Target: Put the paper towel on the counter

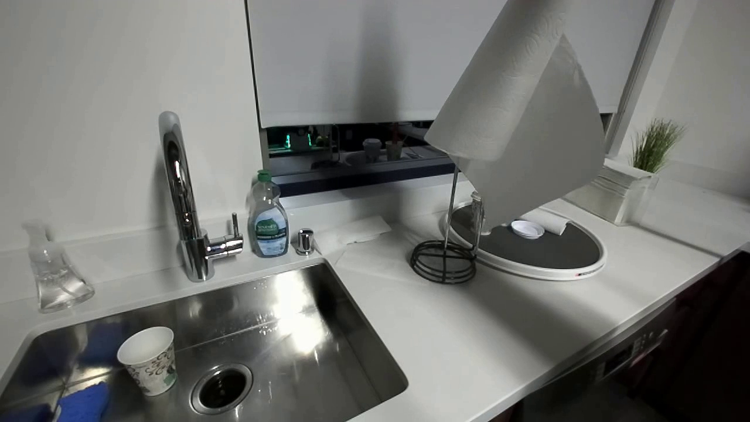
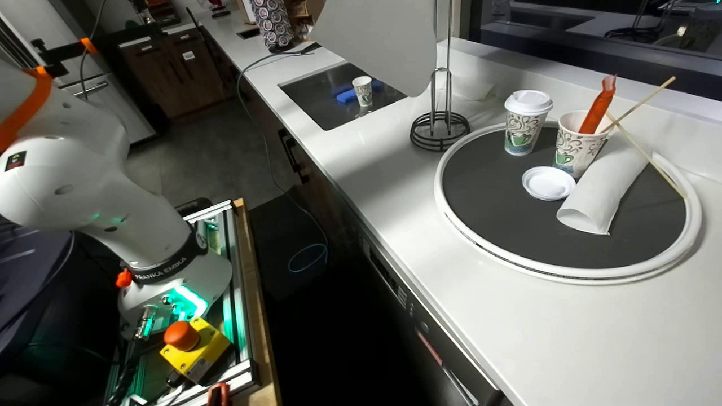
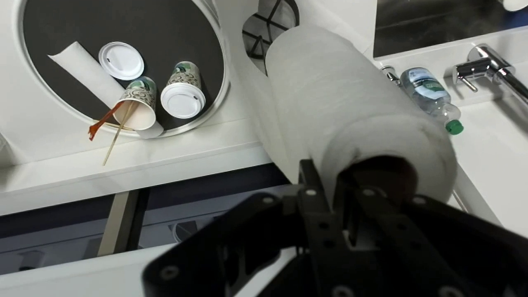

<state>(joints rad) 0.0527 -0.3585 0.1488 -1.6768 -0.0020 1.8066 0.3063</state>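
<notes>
A large white cylindrical paper towel roll [image 1: 504, 82] tilts in the air above the smooth white counter [image 1: 457, 340], its long axis neither upright nor level. In an exterior view, the lower end points down and to the picture's left, over a black wire stand [image 1: 443, 264] on the counter, while the upper end slants up and right beyond the frame. Black metal jaws, seen in the wrist view, are clenched on the roll's wall at that upper end, one finger [image 3: 310, 196] outside, the other at the open core, which faces the camera. Whether the stand's rod [image 1: 452, 205] enters the lower end cannot be told. A loose white sheet [image 1: 545, 123] hangs from the roll's side in both exterior views. The stand sits between an inset stainless steel sink [image 1: 328, 375] and a round white-rimmed tray [image 1: 527, 258] with a dark grey surface.
</notes>
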